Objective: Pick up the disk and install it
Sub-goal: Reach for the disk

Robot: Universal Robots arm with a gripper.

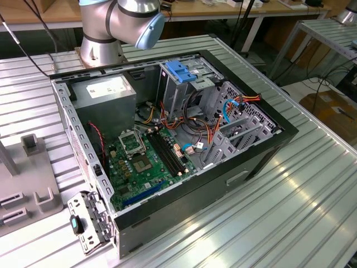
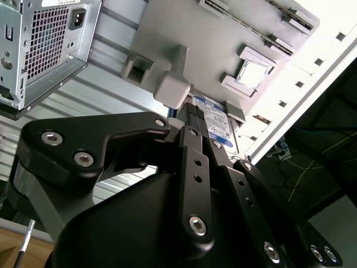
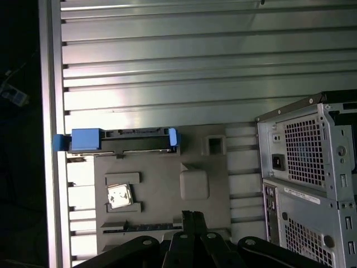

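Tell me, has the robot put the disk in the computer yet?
Not yet. Nothing looks done: the disk stands on its edge in the grey holder plate, outside the computer case. In hand: the tool is shut and empty, apart from the disk, pointing toward it. Left: grabbing the disk and fitting it into the open case.

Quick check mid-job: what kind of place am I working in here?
Probably a robotics lab or workshop bench: an opened desktop computer case sits on a ribbed metal table, a grey fixture plate holds the disk, and workbenches with cables stand behind.
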